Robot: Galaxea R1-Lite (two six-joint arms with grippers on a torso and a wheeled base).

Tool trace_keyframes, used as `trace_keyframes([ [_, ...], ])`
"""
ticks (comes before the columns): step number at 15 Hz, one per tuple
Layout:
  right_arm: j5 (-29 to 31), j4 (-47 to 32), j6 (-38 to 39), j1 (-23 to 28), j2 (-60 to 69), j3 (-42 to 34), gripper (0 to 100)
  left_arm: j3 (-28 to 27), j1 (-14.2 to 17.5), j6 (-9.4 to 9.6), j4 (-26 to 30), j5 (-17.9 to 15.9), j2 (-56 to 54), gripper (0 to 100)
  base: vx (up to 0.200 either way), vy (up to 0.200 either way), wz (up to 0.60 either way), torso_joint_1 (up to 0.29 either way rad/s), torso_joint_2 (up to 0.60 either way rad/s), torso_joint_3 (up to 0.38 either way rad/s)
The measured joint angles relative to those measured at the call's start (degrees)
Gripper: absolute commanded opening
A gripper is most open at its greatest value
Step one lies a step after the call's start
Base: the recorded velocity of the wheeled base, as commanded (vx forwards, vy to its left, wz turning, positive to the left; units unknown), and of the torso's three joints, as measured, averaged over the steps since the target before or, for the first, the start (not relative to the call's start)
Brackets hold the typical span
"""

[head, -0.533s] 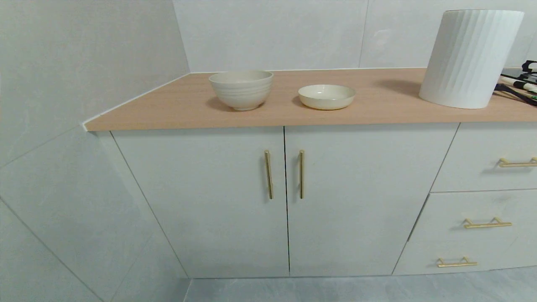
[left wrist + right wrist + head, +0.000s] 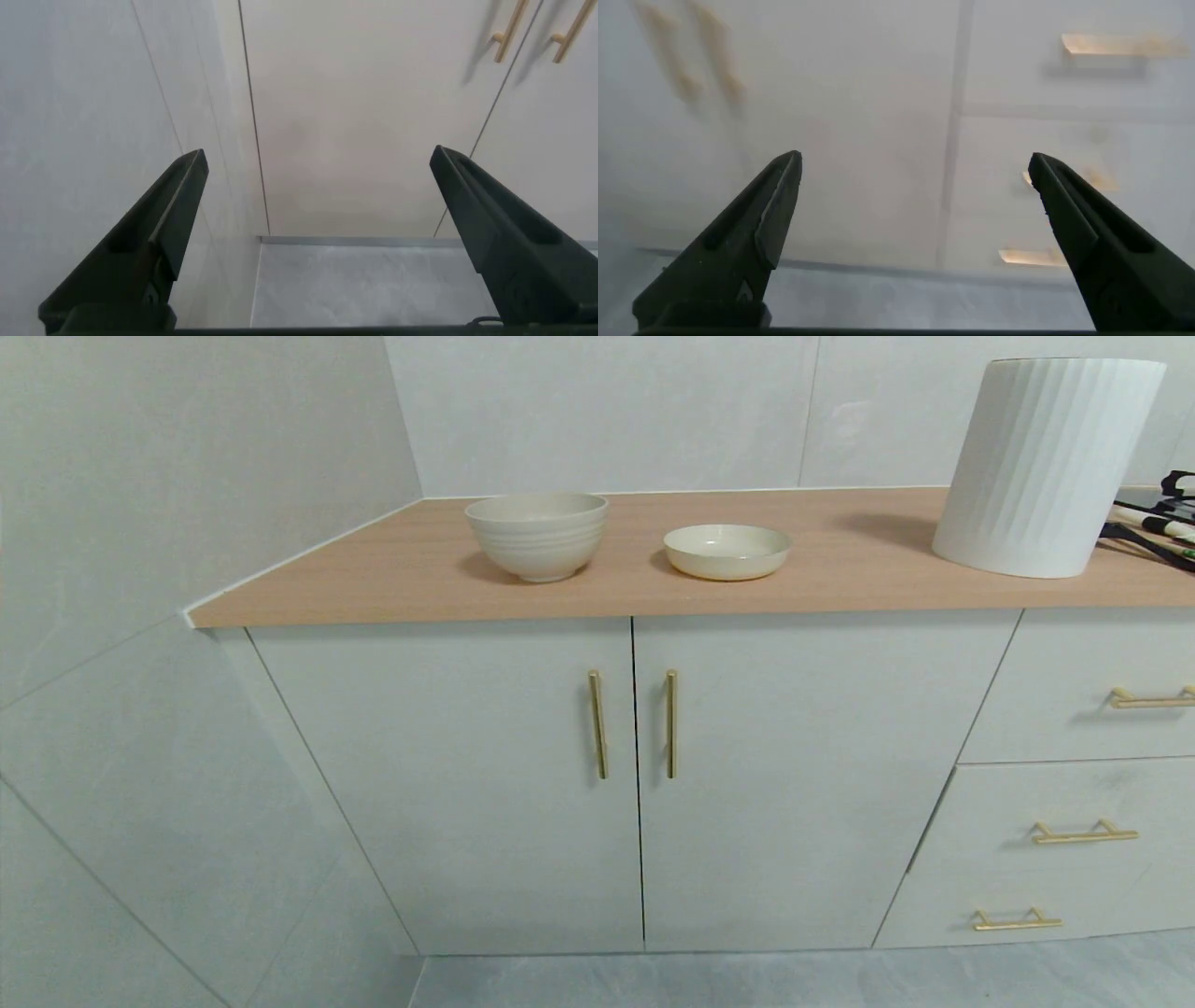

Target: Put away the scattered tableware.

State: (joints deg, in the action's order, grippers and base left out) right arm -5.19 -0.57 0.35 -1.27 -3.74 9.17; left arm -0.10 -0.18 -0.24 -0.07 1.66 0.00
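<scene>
Utensils [image 2: 1156, 526] partly behind white canister [image 2: 1046, 467]

bowl [image 2: 537, 534]: beige, ringed | dish [image 2: 727, 551]: cream | countertop [image 2: 392, 581]: tan woodgrain | cylinder [image 2: 1046, 467]: white, ribbed | handles [image 2: 597, 723]: gold

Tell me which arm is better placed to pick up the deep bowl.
Probably left: the deep bowl sits above the left door, which the open left gripper faces. The right gripper faces the right door and drawers, farther along.

On left tool [image 2: 318, 157] and right tool [image 2: 915, 160], matte black wedge-shaped fingers [image 2: 159, 233] taper to blunt tips
</scene>
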Motion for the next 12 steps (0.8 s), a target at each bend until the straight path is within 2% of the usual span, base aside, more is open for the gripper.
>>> trace_keyframes([
  [5, -7.8, 1.4, 1.3, -4.3, -28.9, 16.3, 100, 0.0, 0.0, 0.00, 0.0, 0.0, 0.0, 100, 0.000, 0.000, 0.00, 0.000, 0.00, 0.000],
  [9, -10.3, 8.8, 1.9, -12.8, -56.5, 29.6, 100, 0.0, 0.0, 0.00, 0.0, 0.0, 0.0, 100, 0.000, 0.000, 0.00, 0.000, 0.00, 0.000],
  [12, -11.3, 11.6, 2.7, -19.0, -72.9, 39.8, 100, 0.0, 0.0, 0.02, 0.0, 0.0, 0.0, 100, 0.000, 0.000, 0.00, 0.000, 0.00, 0.000],
])
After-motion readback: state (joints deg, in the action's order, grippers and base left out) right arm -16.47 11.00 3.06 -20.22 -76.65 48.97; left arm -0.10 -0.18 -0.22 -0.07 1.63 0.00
